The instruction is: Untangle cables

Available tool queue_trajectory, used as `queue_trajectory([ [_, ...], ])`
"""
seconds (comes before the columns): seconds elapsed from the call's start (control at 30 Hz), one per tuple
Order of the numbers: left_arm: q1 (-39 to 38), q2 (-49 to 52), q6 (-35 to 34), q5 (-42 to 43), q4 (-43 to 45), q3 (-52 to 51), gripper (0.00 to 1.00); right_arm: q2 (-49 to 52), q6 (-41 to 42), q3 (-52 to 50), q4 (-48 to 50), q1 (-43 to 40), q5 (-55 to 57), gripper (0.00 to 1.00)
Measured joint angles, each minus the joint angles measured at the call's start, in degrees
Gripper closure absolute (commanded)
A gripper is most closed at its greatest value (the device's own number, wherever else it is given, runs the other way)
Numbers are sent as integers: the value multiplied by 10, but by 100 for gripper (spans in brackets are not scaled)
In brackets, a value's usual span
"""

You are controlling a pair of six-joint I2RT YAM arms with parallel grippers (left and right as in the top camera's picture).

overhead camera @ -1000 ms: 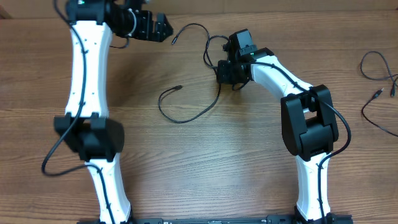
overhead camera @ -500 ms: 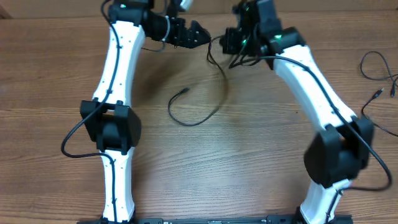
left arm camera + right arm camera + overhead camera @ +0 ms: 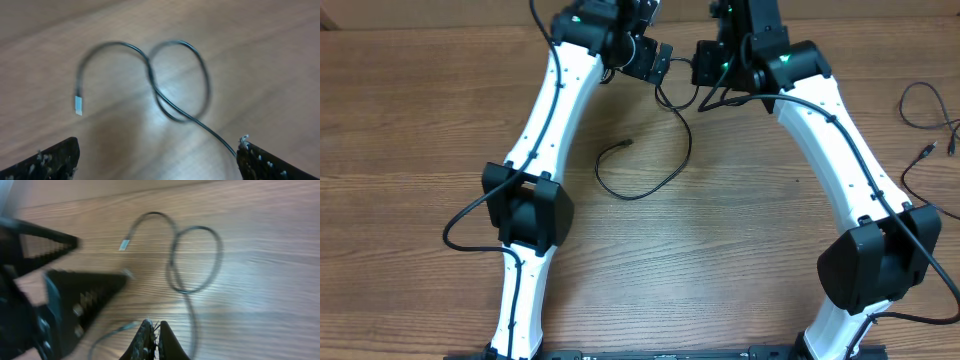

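Observation:
A thin black cable (image 3: 682, 165) runs from near the far edge and curls on the wooden table into an open loop, its free end at the centre. My right gripper (image 3: 703, 88) is shut and empty above the cable; in the right wrist view its tips (image 3: 155, 335) are closed in front of a coil of the cable (image 3: 171, 265) with a silver-tipped plug (image 3: 124, 244). My left gripper (image 3: 655, 60) stands open just left of it. From the left wrist the cable (image 3: 149, 75) crosses itself in a loop, and the left gripper (image 3: 157, 160) holds nothing.
More thin black cables (image 3: 920, 105) lie loose at the table's right edge, one with a small plug (image 3: 927, 152). The two arms (image 3: 560, 110) reach across the table and nearly meet at the far edge. The left fingers (image 3: 75, 305) fill the left of the right wrist view.
The right arm swung toward the far edge, and the arms came closer together. The right gripper moved up and away from the cable. The left gripper moved right, still open.

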Motion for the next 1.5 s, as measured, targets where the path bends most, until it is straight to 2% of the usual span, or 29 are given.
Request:
queue_trajectory([
  [0.13, -20, 23, -26, -62, 35, 0, 0, -7, 0, 0, -13, -44, 30, 96],
  [0.37, -37, 85, -67, -34, 63, 0, 0, -72, 0, 0, -42, -127, 45, 96],
  [0.47, -47, 104, -79, -28, 63, 0, 0, -96, 0, 0, -61, -152, 47, 92],
  [0.83, -87, 142, -108, -35, 54, 0, 0, -101, -2, 0, -112, -170, 47, 92],
  [0.9, -87, 142, -125, -42, 50, 0, 4, -101, -2, 0, -113, -170, 47, 92],
  [1.0, -85, 142, -185, -67, 50, 0, 11, -101, -2, 0, -120, -170, 47, 92],
  [1.07, -85, 142, -236, -85, 50, 0, 36, -101, -2, 0, -124, -170, 47, 92],
  [1.1, -85, 142, -273, -95, 50, 0, 41, -101, -2, 0, -126, -170, 47, 92],
  [1.2, -85, 142, -392, -117, 58, 0, 45, -101, -2, 0, -131, -170, 47, 92],
  [1.27, -85, 142, -500, -127, 69, 0, 43, -101, -3, 0, -135, -170, 47, 93],
  [1.37, -85, 142, -587, -132, 80, 0, 42, -101, -10, 0, -138, -170, 47, 94],
  [1.5, -85, 149, -646, -133, 82, 0, 43, -101, -23, 0, -146, -170, 51, 94],
])
